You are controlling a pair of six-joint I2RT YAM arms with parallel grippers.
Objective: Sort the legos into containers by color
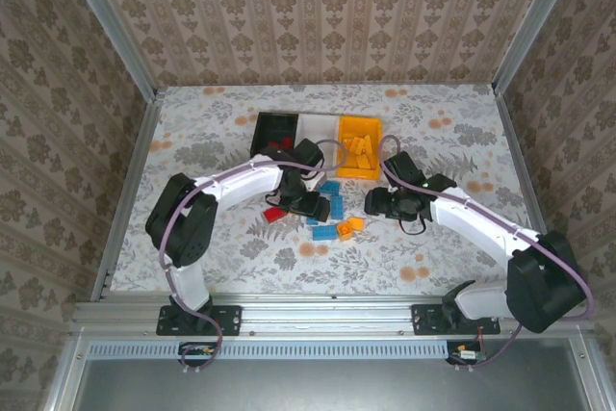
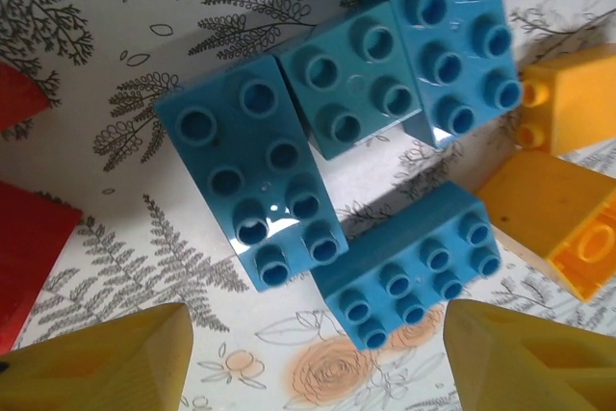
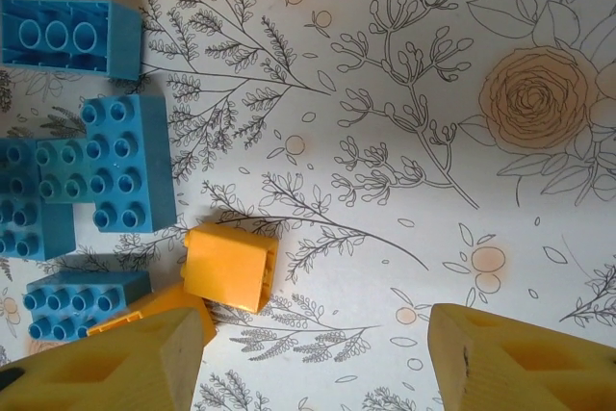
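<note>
Three containers stand in a row at the back: a black bin (image 1: 272,126) with red legos in it, a white bin (image 1: 318,128), and an orange-yellow bin (image 1: 358,166) with orange legos in it. Loose legos lie between the arms. My left gripper (image 1: 313,203) (image 2: 313,363) is open, low over several light blue bricks. A blue eight-stud brick (image 2: 414,267) lies just ahead of its fingertips (image 2: 106,363), untouched. My right gripper (image 1: 377,202) (image 3: 313,363) is open over bare table. An orange brick (image 3: 229,267) lies on its side near its left finger (image 3: 106,368). A second orange brick (image 3: 159,303) sits partly behind that finger.
Red bricks (image 2: 24,247) lie left of the blue cluster, and one shows by the left arm (image 1: 275,214). Orange bricks (image 2: 558,223) lie to the cluster's right. More blue bricks (image 3: 120,166) lie left of my right gripper. Patterned walls enclose the flowered table (image 1: 443,132).
</note>
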